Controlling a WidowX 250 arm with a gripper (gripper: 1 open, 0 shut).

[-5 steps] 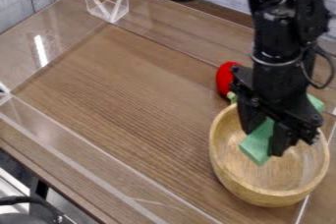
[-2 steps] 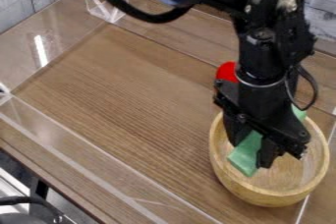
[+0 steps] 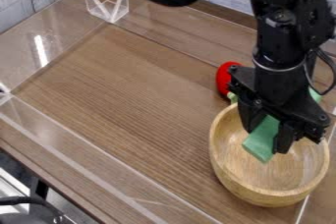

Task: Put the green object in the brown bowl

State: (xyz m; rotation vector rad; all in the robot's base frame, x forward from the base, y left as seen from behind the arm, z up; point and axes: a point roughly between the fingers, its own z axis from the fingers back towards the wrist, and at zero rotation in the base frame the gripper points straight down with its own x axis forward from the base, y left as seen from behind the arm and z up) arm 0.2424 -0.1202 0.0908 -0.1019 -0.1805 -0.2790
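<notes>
The light-green flat block (image 3: 265, 139) hangs tilted over the inside of the brown wooden bowl (image 3: 239, 182), which sits at the table's front right. My black gripper (image 3: 278, 126) reaches down from above and is shut on the block's middle. The block's lower end sits below the bowl's rim line; I cannot tell whether it touches the bowl's floor.
A red strawberry-like toy (image 3: 231, 76) lies just behind the bowl, partly hidden by the arm. Clear acrylic walls (image 3: 53, 46) fence the wooden table (image 3: 118, 100), with a folded clear piece (image 3: 108, 4) at the back left.
Holding the green block, the gripper dipped lower and leftward into the bowl, then rose back up and to the right. The bowl and red toy stayed put.
</notes>
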